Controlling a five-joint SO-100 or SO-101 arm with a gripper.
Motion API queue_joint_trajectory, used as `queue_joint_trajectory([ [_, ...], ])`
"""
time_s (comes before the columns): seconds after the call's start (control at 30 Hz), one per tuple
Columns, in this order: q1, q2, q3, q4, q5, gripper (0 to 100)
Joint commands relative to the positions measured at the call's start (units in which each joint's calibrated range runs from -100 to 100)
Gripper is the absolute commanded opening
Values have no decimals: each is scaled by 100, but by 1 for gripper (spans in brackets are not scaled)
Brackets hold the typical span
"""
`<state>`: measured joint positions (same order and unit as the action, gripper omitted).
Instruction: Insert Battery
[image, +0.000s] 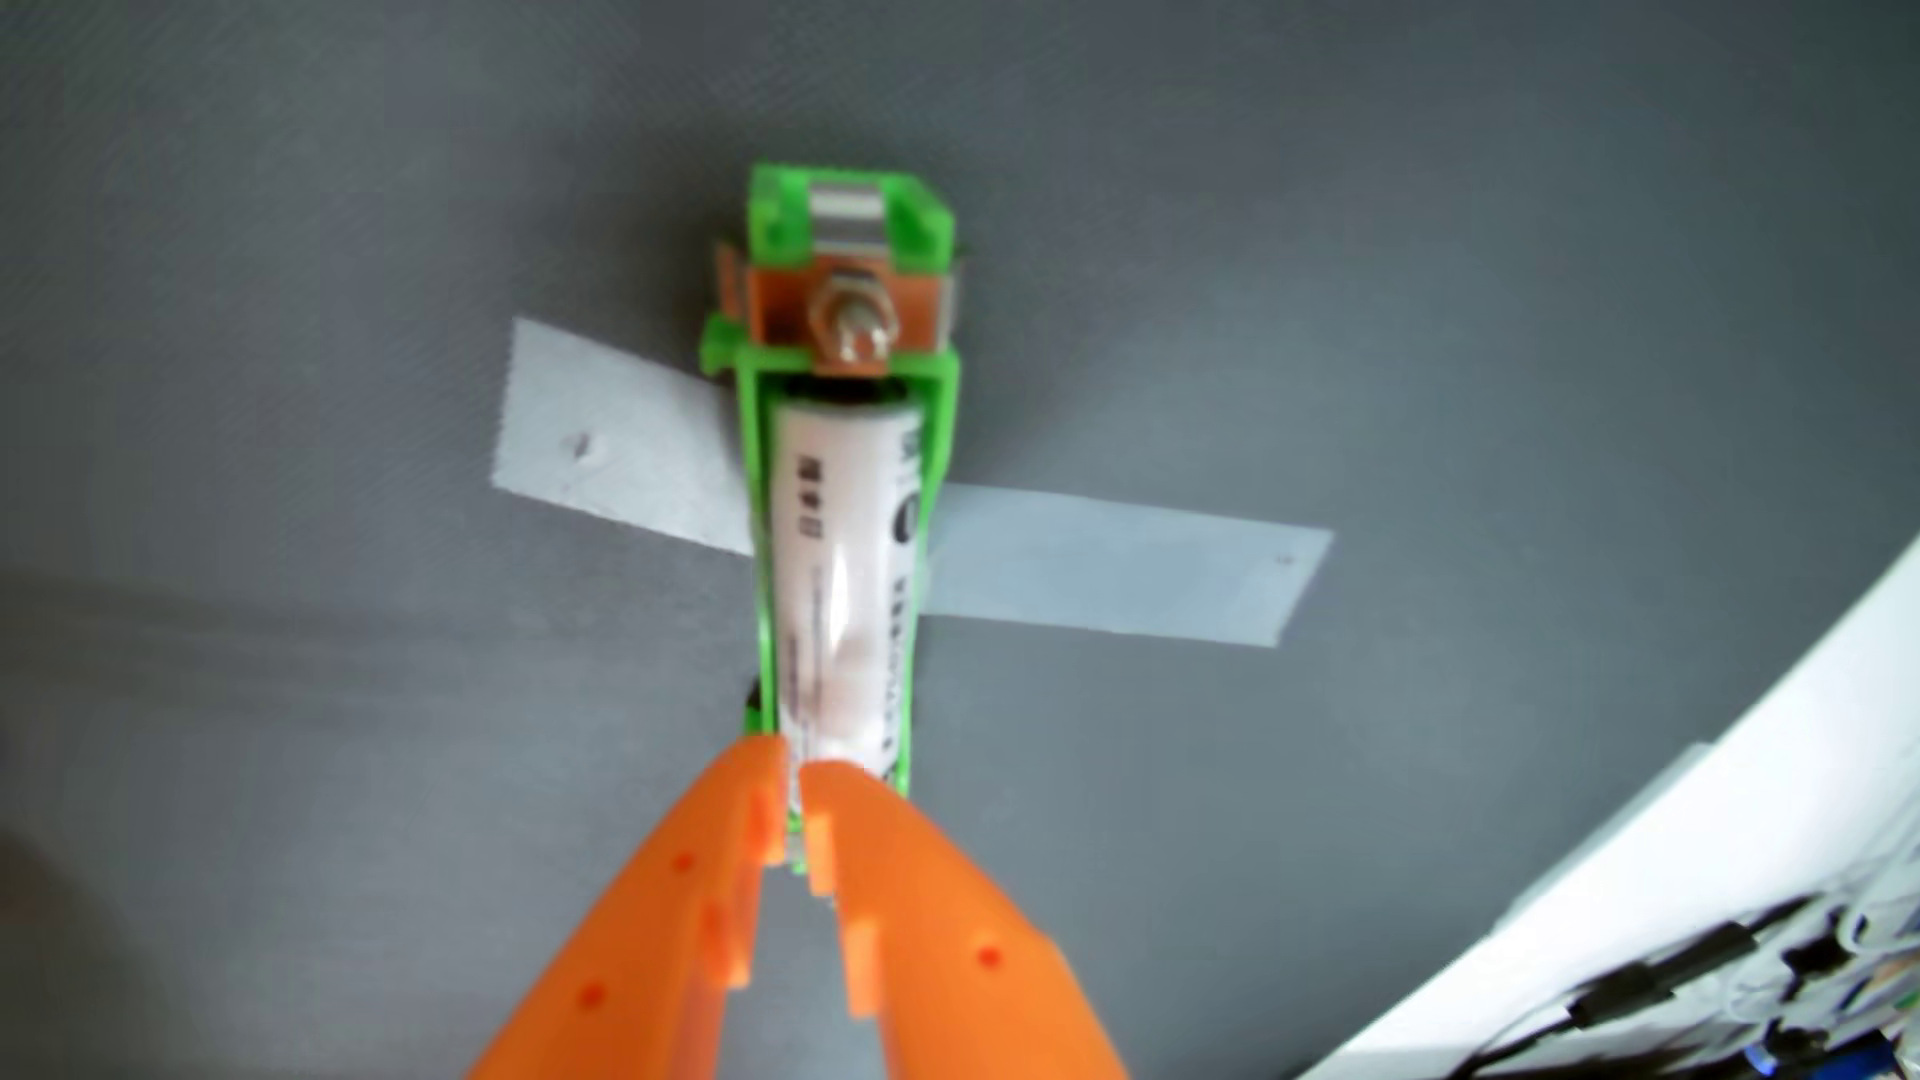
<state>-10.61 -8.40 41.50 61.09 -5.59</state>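
Note:
In the wrist view a white battery (847, 582) with dark print lies lengthwise inside a bright green holder (756, 467), pointing away from the camera. At the holder's far end, a copper-coloured plate carries a metal bolt contact (852, 322). My orange gripper (795, 779) comes in from the bottom edge. Its fingertips are nearly together, leaving only a thin slit much narrower than the battery. They sit right at the battery's near end, slightly left of its axis, and hide that end. Nothing is held between the fingers.
Two strips of pale tape (613, 447) (1122, 571) fix the holder to the dark grey mat (1455, 260). A white table edge (1714, 831) runs along the bottom right, with black cables (1662, 987) beyond it.

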Motion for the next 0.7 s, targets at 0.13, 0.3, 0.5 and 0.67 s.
queue_joint_trajectory([
  [0.13,-13,278,-30,-12,-2,2],
  [0.3,-37,328,-30,-12,-2,2],
  [0.5,-37,303,-39,-21,101,2],
  [0.67,-49,278,-111,-21,101,2],
])
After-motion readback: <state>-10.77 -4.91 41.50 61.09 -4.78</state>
